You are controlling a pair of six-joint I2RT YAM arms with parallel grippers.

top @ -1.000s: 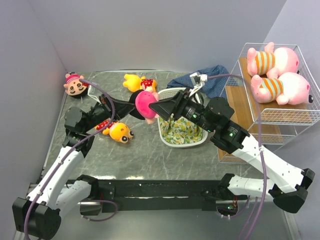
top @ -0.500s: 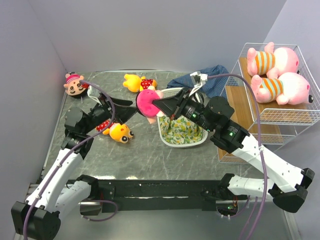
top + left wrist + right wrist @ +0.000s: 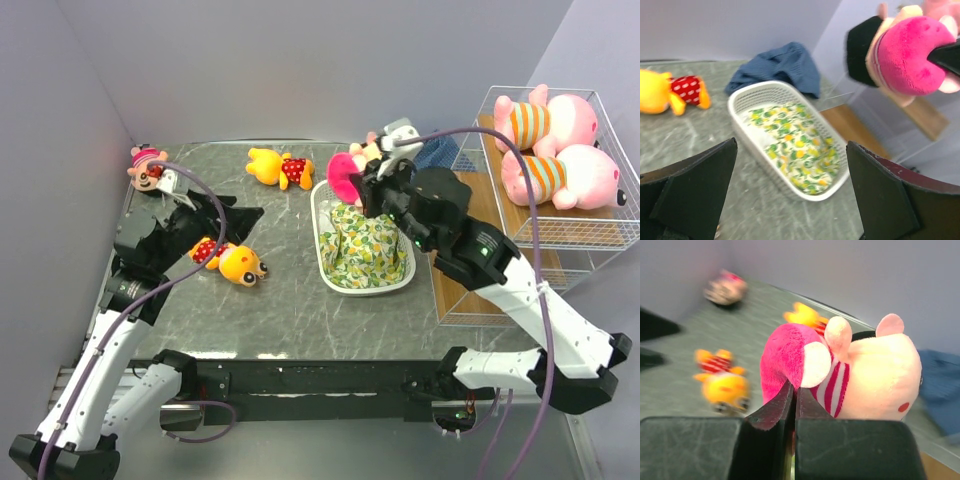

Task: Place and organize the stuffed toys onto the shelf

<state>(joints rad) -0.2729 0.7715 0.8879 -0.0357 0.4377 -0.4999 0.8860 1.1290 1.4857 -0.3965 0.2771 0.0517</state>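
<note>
My right gripper (image 3: 362,183) is shut on a pink-clad doll (image 3: 348,172), held in the air over the far end of the basket. In the right wrist view its fingertips (image 3: 795,396) pinch the doll's pink skirt (image 3: 785,360). My left gripper (image 3: 232,208) stands open and empty over the left table; the left wrist view shows its jaws (image 3: 790,192) spread wide, with the doll (image 3: 910,55) up at the right. Two pink pigs (image 3: 555,148) lie on the shelf's (image 3: 478,205) top tier. Two yellow bears (image 3: 232,261) (image 3: 277,166) and another doll (image 3: 148,168) lie on the table.
A white slotted basket (image 3: 322,240) lined with lemon-print cloth (image 3: 364,248) sits between the arms, just left of the shelf. Blue fabric (image 3: 438,153) lies behind it. Grey walls close in the table at the left and back.
The left gripper opened, released the pink doll and drew back left. The right gripper shut on the doll and carried it right and back, over the basket.
</note>
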